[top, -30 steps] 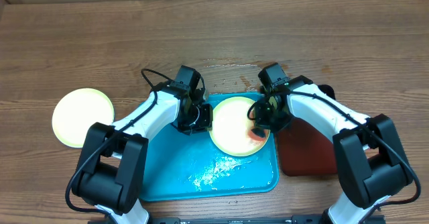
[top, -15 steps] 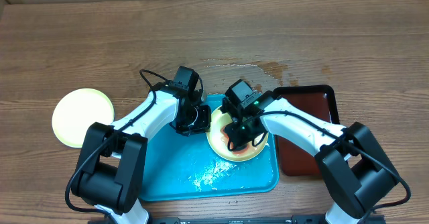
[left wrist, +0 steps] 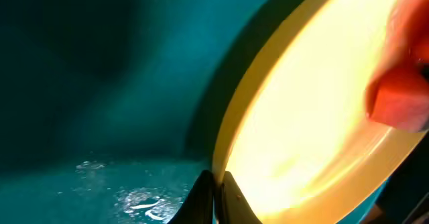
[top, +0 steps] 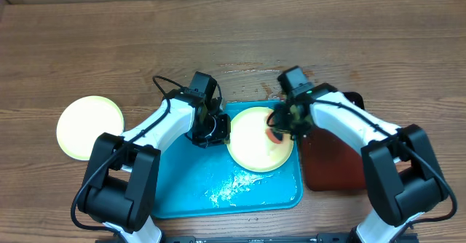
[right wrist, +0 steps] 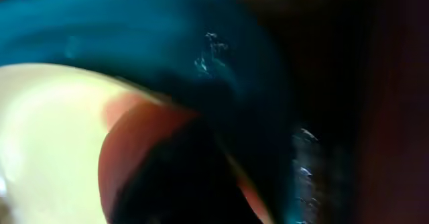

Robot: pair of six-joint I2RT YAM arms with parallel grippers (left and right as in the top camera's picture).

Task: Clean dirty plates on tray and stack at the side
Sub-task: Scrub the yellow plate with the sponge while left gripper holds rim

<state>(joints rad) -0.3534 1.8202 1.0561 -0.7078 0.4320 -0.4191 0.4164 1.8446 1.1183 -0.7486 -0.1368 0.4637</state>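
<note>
A pale yellow plate (top: 253, 142) lies tilted on the turquoise tray (top: 189, 188), at its far right. My left gripper (top: 220, 130) is shut on the plate's left rim; the left wrist view shows its fingers (left wrist: 216, 187) pinching the rim of the plate (left wrist: 315, 117). My right gripper (top: 280, 130) is shut on a red-orange sponge (top: 274, 136) and presses it on the plate's right edge. The sponge also shows in the left wrist view (left wrist: 399, 100) and, blurred, in the right wrist view (right wrist: 134, 140). A second pale yellow plate (top: 90, 126) lies on the table at the left. The third plate is out of view.
A dark red-brown tray (top: 331, 166) lies right of the turquoise tray, partly under my right arm. Water and foam (top: 233, 186) lie on the turquoise tray's floor. A wet patch (top: 255, 74) marks the wooden table behind the trays.
My right gripper swept the sponge left across the plate and has come back to the plate's right edge. My left gripper has kept its hold on the rim.
</note>
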